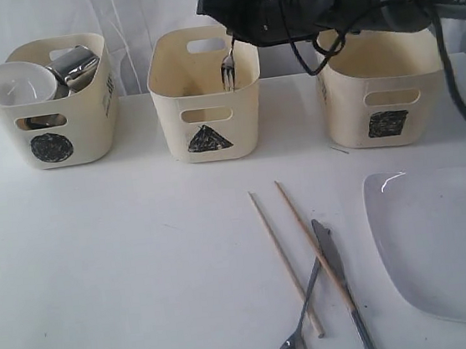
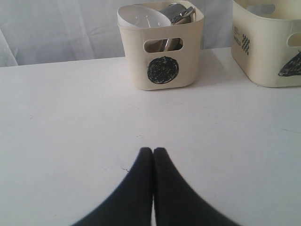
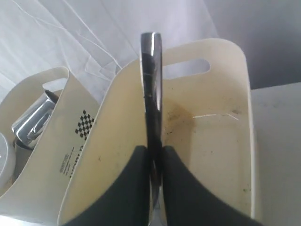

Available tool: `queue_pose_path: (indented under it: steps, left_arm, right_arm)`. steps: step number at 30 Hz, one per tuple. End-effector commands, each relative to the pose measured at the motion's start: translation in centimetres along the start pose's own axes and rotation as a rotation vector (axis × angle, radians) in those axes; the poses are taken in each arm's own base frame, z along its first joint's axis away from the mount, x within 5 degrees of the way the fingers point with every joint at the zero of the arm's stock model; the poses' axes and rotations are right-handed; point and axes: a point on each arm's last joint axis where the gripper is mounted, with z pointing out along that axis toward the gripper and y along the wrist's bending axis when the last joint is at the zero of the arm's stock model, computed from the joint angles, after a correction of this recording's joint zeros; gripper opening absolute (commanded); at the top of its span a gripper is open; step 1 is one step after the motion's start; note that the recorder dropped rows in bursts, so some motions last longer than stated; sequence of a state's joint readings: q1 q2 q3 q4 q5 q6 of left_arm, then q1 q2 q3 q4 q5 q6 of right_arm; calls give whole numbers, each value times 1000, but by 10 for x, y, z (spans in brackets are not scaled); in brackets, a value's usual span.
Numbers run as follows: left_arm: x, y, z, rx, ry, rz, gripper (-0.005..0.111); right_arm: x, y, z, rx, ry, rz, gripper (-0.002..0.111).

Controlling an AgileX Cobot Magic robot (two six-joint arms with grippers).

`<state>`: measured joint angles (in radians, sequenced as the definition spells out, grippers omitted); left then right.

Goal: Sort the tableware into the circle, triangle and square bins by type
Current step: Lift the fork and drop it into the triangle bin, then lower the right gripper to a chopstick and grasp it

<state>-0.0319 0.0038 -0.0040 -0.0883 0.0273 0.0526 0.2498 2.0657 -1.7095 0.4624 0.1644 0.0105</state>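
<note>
My right gripper (image 1: 228, 23) is shut on the steel fork (image 1: 227, 67) and holds it upright, tines down, inside the triangle bin (image 1: 207, 114). The right wrist view shows the fork's handle (image 3: 151, 84) clamped between the fingers of the gripper (image 3: 153, 149) over that bin (image 3: 211, 122). The circle bin (image 1: 62, 118) holds a white bowl (image 1: 16, 84) and a steel mug (image 1: 77, 64). Two chopsticks (image 1: 285, 261), a knife (image 1: 342, 284) and a spoon (image 1: 304, 318) lie crossed on the table. My left gripper (image 2: 153, 150) is shut and empty above bare table.
The square bin (image 1: 384, 98) stands at the back right, under my right arm. A large white squarish plate (image 1: 447, 243) lies at the front right edge. In the left wrist view the circle bin (image 2: 162, 56) and the triangle bin (image 2: 268, 42) stand ahead.
</note>
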Motion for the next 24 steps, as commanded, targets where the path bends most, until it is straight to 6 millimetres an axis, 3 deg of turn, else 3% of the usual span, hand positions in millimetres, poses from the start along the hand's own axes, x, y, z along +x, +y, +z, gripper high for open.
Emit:
queue_pose_path:
  steps: [1, 6, 8, 15, 20, 24]
  left_arm:
    - [1, -1, 0, 8, 1, -13, 2]
    - [1, -1, 0, 8, 1, -13, 2]
    - [1, -1, 0, 8, 1, -13, 2]
    - [1, -1, 0, 8, 1, -13, 2]
    - [1, -1, 0, 8, 1, -13, 2]
    - [1, -1, 0, 8, 1, -13, 2]
  right_arm:
    - [-9, 0, 19, -12, -38, -30, 0]
    - [-11, 0, 40, -28, -38, -46, 1]
    - [-8, 0, 47, -33, -10, -81, 6]
    - [-4, 0, 51, -40, 45, -207, 48]
    - [-13, 8, 34, -42, 92, -281, 45]
    - [-18, 11, 9, -13, 181, -391, 42]
